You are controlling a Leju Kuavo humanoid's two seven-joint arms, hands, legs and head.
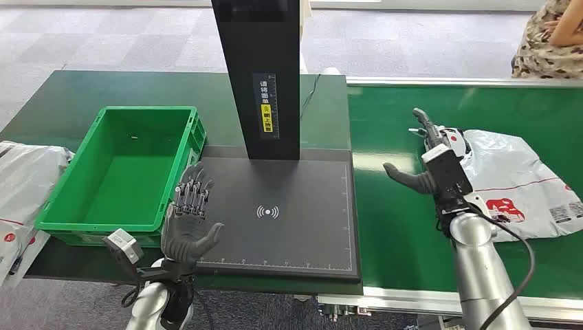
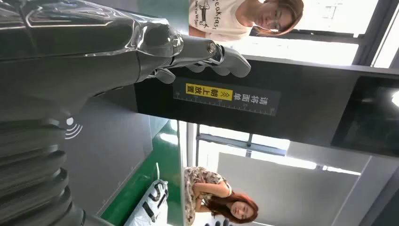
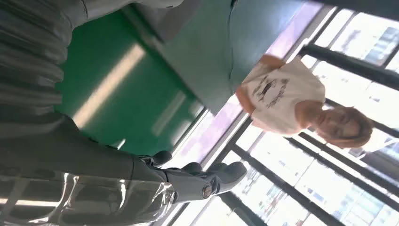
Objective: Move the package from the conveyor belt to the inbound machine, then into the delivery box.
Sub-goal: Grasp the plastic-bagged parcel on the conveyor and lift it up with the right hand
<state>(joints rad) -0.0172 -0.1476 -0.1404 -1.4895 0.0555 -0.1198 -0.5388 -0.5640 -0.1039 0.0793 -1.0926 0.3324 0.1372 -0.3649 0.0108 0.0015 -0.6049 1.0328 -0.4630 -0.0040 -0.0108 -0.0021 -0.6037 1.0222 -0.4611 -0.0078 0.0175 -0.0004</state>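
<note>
The right hand (image 1: pixel 427 159) hovers over the conveyor belt (image 1: pixel 399 227), fingers spread and thumb held out to the side, holding nothing. It stands just beside the near edge of the package (image 1: pixel 519 182) — whether a fingertip touches the plastic cannot be told from the head view. The right wrist view shows the fingers (image 3: pixel 214 176) extended and bare, with no film of plastic between them.

The left hand (image 1: pixel 189 220) is raised above the front left part of the inbound machine's dark scanning plate (image 1: pixel 289 227), palm down-turned, fingers apart, also empty. The left wrist view confirms this: its fingers (image 2: pixel 221 56) curl loosely in front of the machine's black column (image 1: pixel 258 75) and carry nothing.

The package, a white courier bag with red print, lies flat on the green belt, well apart from the plate. The plate bears nothing. The green delivery box (image 1: pixel 124 172) sits to the left of the plate, just beside it, and appears empty save for a small speck on its floor.

Assessment: no stage of the task is complete. The pick from the belt is not yet made; transfer to the plate and then to the box remain. The step in hand is judged to be the approach to the grasp.

Other white bags (image 1: pixel 20 192) lie off the counter's left end. A person (image 1: pixel 550 38) sits beyond the belt — no interference observed.
</note>
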